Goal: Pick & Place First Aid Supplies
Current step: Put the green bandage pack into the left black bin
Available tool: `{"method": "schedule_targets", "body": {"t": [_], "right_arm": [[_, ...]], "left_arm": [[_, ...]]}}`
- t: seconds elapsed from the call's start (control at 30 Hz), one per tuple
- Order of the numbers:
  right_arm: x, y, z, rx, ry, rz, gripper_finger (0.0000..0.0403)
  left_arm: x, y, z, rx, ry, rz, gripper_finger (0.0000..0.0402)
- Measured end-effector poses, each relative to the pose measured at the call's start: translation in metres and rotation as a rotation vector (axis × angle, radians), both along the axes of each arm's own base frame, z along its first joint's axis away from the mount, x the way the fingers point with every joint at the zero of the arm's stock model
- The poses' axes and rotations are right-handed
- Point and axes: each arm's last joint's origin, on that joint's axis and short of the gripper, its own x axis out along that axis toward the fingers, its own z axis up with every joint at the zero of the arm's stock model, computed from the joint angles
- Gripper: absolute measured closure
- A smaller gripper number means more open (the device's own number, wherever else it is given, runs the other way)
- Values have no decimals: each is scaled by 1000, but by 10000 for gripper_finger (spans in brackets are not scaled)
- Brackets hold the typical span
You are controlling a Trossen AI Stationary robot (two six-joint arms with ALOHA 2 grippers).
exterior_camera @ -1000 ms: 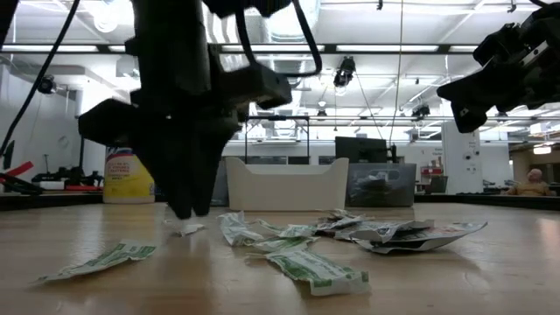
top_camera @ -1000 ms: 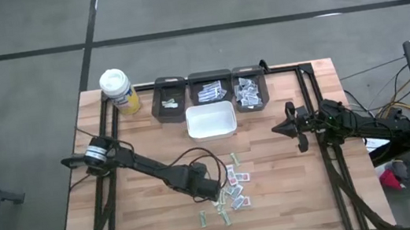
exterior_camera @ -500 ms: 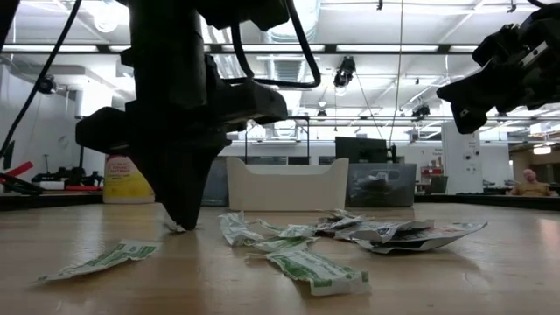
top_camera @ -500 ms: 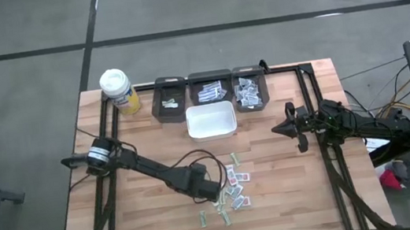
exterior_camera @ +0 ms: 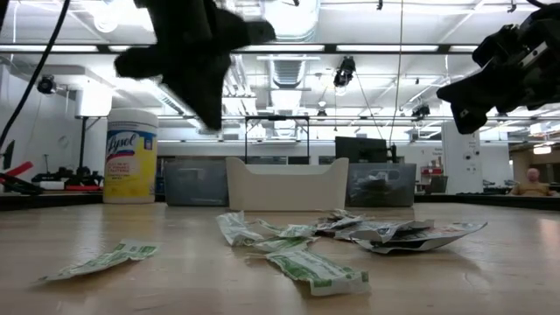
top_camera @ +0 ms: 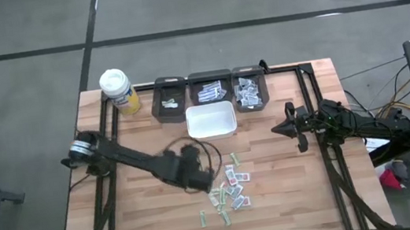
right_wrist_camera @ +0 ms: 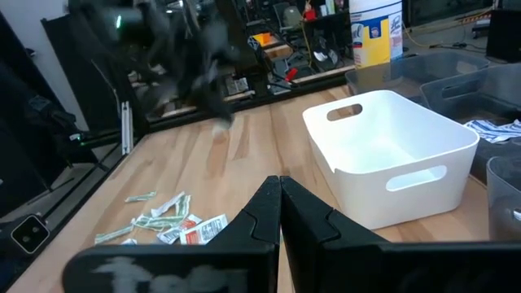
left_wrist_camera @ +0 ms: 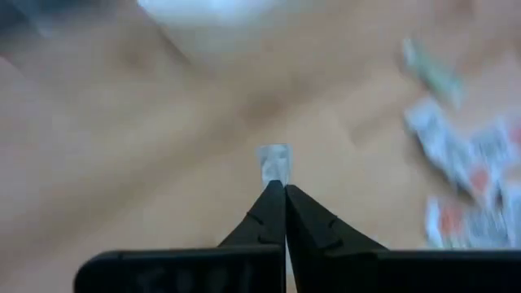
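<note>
The left hand [left_wrist_camera: 284,189] is pinched shut on one small packet [left_wrist_camera: 273,163], lifted just beside the white tub [top_camera: 210,120]. Held only by its edge, it could slip and flutter down short of the tub. The right hand [right_wrist_camera: 279,185], fingers together, waits well off from the tub.

Wooden table [top_camera: 148,226], white bin [top_camera: 210,120] mid-far, three dark bins [top_camera: 209,92] beyond, yellow bottle [top_camera: 119,92] far left, scattered packets [top_camera: 229,192] near centre.

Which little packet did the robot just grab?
Find the white tub mid-table, then the left tool just below it, shut and lifted. The small white packet pinched in its tips is the only one in the air; the pile lies flat.
</note>
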Motion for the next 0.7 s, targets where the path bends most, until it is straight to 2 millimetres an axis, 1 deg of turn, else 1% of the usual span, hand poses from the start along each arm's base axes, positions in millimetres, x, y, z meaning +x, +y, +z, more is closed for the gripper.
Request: {"method": "schedule_targets", "body": {"t": [0.07, 0.13, 0.23, 0.33, 0.43, 0.57, 0.63, 0.7], "right_arm": [[0, 0, 0, 1, 2, 0, 394], [0, 0, 0, 1, 3, 0, 394], [0, 0, 0, 2, 3, 0, 394], [0, 0, 0, 3, 3, 0, 394], [0, 0, 0, 2, 3, -1, 394], [0, 0, 0, 4, 3, -1, 394], [0, 0, 0, 4, 3, -1, 394], [0, 0, 0, 2, 3, 0, 394]], "left_arm": [[-9, 15, 20, 94, -12, 31, 401], [-15, 34, 36, 176, -4, 49, 401], [-19, 73, 49, 247, 37, 69, 401], [-24, 118, 59, 279, 93, 96, 401], [-29, 166, 60, 260, 159, 140, 401], [-40, 228, 55, 147, 193, 165, 401], [-44, 255, 48, 107, 191, 158, 401], [-48, 276, 38, 74, 195, 151, 401]]}}
